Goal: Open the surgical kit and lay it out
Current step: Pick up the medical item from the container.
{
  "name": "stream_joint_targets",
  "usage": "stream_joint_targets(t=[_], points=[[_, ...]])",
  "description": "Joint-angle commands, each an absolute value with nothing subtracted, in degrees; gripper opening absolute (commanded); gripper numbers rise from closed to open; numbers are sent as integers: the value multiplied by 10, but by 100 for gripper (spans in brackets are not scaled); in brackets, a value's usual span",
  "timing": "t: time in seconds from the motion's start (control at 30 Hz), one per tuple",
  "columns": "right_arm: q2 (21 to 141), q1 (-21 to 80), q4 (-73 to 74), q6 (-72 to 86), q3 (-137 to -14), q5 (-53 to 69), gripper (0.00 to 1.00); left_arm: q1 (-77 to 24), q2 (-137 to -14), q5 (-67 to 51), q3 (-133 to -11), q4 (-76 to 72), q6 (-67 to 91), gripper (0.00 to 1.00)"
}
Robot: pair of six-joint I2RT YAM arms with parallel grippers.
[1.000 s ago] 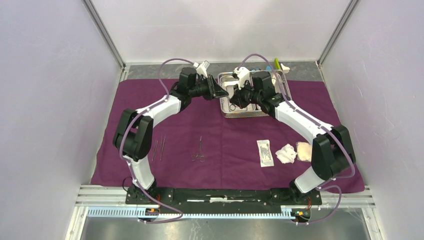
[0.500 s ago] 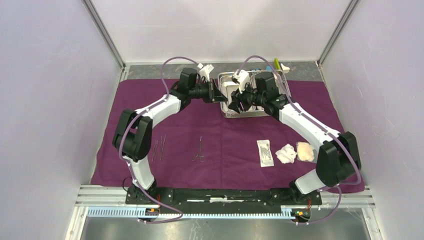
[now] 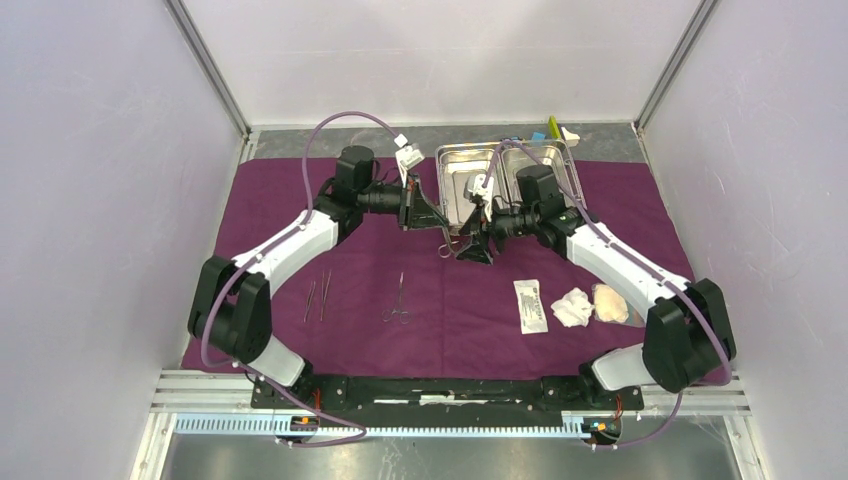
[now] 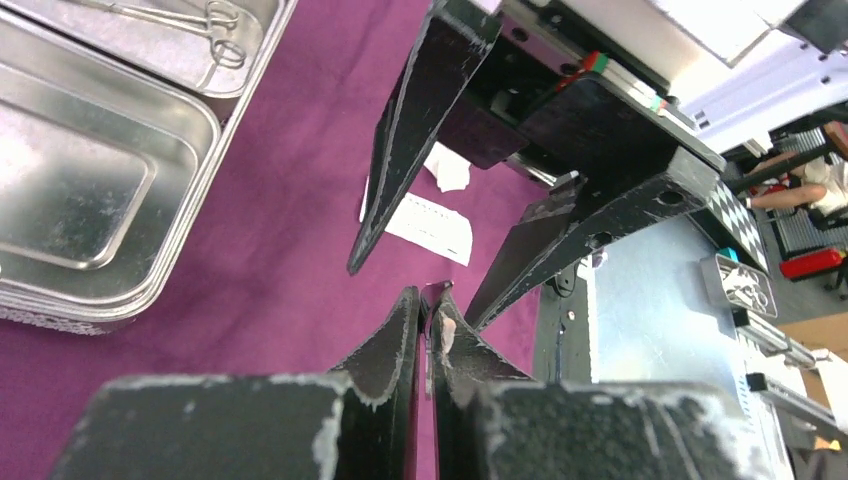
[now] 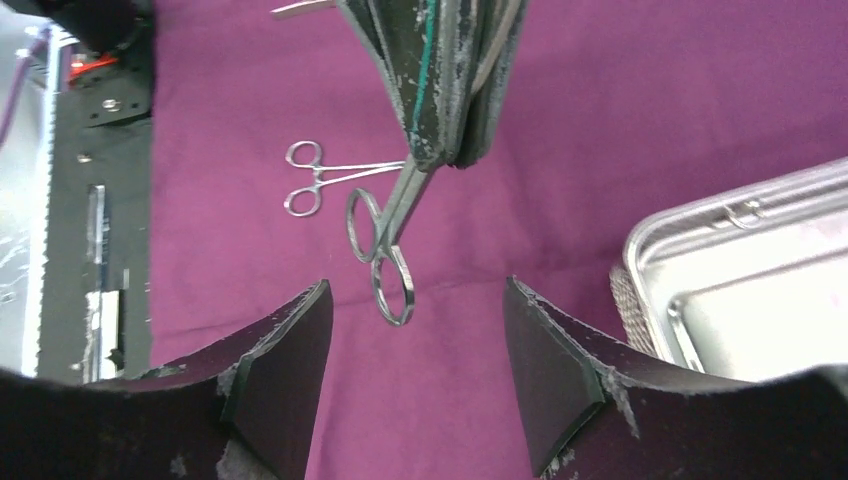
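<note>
Withdrawn from the tray (image 5: 760, 260), left tool (image 5: 445, 150) grips forceps (image 5: 400, 205); right tool (image 5: 415, 300) hangs open

The plum-purple cloth (image 3: 440, 290) covers the table. The two-compartment steel tray (image 3: 455, 168) stands on the cloth's far part, right of centre. The left gripper (image 3: 435, 222) and right gripper (image 3: 472, 250) face each other above the cloth, just beside the tray's near-left corner. A scissor-handled instrument (image 3: 446, 243) hangs between them. Nearer the bases, from left to right, lie two tweezers (image 3: 325, 295), a ring-handled clamp (image 3: 398, 300), a white packet (image 3: 531, 305) and gauze pads (image 3: 573, 307).
</note>
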State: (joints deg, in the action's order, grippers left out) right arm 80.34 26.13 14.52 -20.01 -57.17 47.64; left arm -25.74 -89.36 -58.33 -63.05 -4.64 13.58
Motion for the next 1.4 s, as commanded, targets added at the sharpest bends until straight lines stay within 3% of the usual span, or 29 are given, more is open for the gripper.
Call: stream_joint_targets(t=[0.0,0.2,0.37,0.43,0.5,0.7,0.8,0.83,0.97,1.37], points=[[815,262,128,-225,-577,588,67,-259,-867,-637,-619,-97,92,2],[839,265,116,-209,-580,608,48,-258,-861,-639,-597,-137,109,2],[841,265,71,-163,-570,594,15,-259,-857,-602,-593,-137,116,3],[839,264,31,-113,-562,565,1,-258,-856,-564,-594,-137,130,8],[838,265,-12,-67,-555,529,0,-259,-857,-511,-598,-137,140,12],[855,278,-23,28,-590,384,0,-259,-874,-335,-641,-89,194,57],[872,285,10,32,-622,346,0,-270,-885,-260,-674,-42,202,89],[877,286,16,33,-627,342,0,-274,-889,-241,-684,-32,199,90],[879,286,13,47,-628,310,0,-292,-909,-192,-708,13,205,86],[875,287,19,58,-630,278,0,-322,-921,-168,-726,55,232,54]])
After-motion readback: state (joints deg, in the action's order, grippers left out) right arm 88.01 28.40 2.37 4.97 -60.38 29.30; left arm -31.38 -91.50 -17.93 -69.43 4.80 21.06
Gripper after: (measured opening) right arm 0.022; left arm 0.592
